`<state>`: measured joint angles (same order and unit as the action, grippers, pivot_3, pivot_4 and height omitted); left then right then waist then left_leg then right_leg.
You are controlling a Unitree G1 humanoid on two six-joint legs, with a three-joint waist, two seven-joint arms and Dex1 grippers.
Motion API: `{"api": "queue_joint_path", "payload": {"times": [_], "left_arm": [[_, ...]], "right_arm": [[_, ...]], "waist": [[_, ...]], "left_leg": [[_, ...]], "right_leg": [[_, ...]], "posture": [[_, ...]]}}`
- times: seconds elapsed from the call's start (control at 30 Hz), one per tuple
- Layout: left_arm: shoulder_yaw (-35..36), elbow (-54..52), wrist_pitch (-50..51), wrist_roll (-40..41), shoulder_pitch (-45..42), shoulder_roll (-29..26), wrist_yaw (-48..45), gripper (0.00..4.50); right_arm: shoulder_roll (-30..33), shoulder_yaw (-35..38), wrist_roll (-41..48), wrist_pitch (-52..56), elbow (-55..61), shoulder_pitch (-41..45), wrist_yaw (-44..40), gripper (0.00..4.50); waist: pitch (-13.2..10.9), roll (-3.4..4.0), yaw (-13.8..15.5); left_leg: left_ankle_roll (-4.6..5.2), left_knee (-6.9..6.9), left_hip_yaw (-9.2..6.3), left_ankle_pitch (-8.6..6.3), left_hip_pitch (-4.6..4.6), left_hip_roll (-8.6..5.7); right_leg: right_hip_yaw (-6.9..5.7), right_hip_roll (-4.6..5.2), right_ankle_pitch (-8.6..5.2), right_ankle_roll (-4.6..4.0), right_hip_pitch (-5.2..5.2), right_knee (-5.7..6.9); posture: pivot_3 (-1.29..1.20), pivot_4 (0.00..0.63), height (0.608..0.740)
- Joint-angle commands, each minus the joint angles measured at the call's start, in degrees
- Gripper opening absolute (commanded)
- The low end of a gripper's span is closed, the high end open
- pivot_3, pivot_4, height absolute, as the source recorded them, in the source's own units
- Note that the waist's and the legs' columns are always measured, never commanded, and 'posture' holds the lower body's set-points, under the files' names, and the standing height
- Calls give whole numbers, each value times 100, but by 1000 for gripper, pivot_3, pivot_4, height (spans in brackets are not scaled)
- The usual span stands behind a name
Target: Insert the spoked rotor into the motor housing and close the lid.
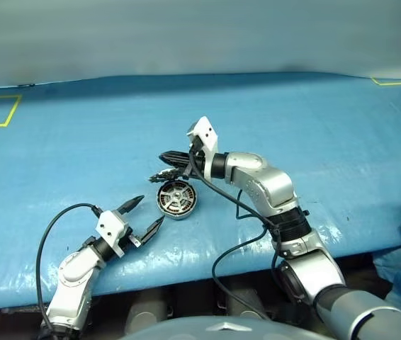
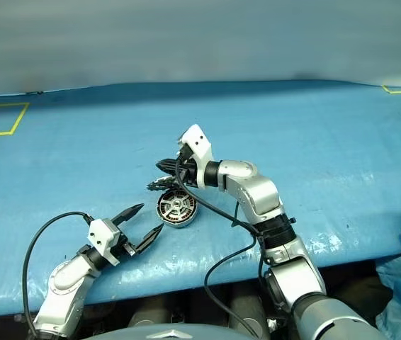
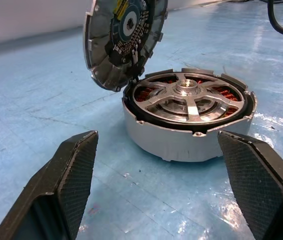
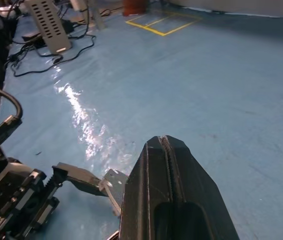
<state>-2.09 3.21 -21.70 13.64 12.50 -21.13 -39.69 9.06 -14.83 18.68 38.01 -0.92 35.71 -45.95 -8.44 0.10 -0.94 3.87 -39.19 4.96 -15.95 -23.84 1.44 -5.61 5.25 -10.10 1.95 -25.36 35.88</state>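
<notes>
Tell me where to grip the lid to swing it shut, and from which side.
Take the lid by its free ribbed upper rim, coming from above and behind its plain outer face. It stands nearly upright, joined at its lower edge to the motor housing, so the top edge is exposed and gives the most leverage, probably.

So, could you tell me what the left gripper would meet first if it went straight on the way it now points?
Most likely the motor housing, which sits dead ahead between the open fingers of the left gripper. The spoked rotor is already seated inside, and the lid stands raised behind it.
</notes>
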Motion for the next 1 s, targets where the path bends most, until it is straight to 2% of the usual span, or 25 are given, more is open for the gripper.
{"api": "queue_joint_path", "payload": {"times": [0.03, 0.27, 0.57, 0.83, 1.0], "left_arm": [[129, -309, -115, 55, -4, 9, 67, 4102], [219, -392, -47, 115, 100, -22, 35, 4102], [211, -367, 19, 139, -54, -52, -56, 4102], [186, -335, 82, 154, -156, -76, -179, 4102], [142, -289, 129, 129, -311, -63, -250, 4102]], "right_arm": [[184, -84, 146, 139, 621, -203, -120, 31], [760, -608, -204, 161, 1240, -969, 35, 31], [521, -708, -293, 235, 1265, -1742, 622, 31], [312, -809, -430, 127, 938, -2095, 988, 31], [222, -610, -393, -95, 1034, -2234, 1194, 31]], "waist": [[0, 0, 22], [0, -1, 21], [2, -4, 25], [7, -10, 20], [13, -17, 28]], "left_leg": [[1, -1, -1, -1, 0, 0], [1, -4, -1, -1, 3, 1], [-1, -6, -1, 0, 5, 1], [-1, -8, -2, 0, 31, 3], [-3, -11, -2, 1, 37, 7]], "right_leg": [[-1, 1, -1, 2, 0, 0], [0, 2, -6, 4, 0, 1], [0, 0, -6, 10, 2, 4], [0, 0, -24, -14, 5, 4], [0, -1, -22, -18, 8, 7]], "posture": [[0, 150, 740], [0, 150, 740], [0, 150, 740], [0, 150, 740], [0, 150, 740]]}}
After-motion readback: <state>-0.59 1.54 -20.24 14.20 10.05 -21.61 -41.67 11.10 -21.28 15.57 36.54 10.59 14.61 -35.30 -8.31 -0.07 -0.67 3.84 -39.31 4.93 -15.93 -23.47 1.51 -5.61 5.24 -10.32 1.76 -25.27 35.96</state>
